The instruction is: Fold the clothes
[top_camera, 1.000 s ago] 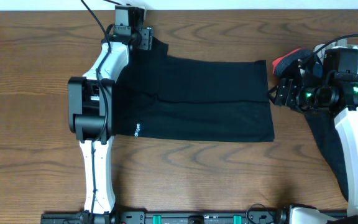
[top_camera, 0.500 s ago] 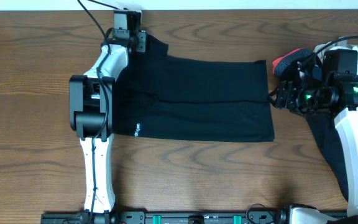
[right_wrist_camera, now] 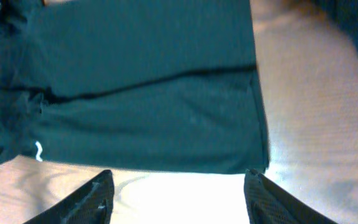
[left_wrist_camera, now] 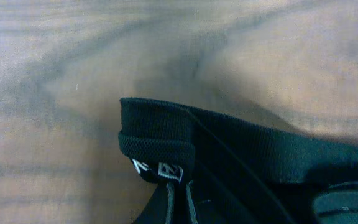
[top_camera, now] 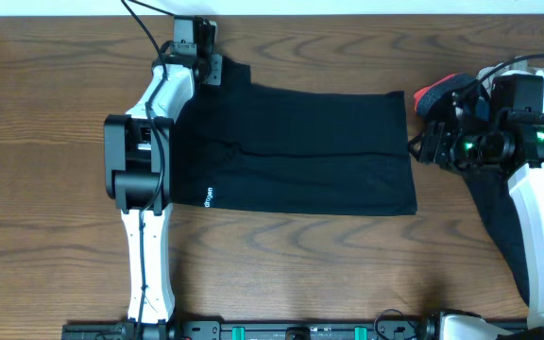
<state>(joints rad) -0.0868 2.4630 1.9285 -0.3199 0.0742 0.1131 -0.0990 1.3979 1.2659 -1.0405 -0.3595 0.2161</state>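
A pair of black trousers is lying flat in a long folded band across the middle of the wooden counter. The left tool is sitting tightly closed at the trousers' far left corner, though whether it is pinching cloth cannot be told. The right tool is hanging wide and empty just beside the trousers' right edge, near a red-edged garment.

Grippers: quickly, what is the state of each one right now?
Left gripper: closed on the far corner of the black trousers.
Right gripper: open, holding nothing.
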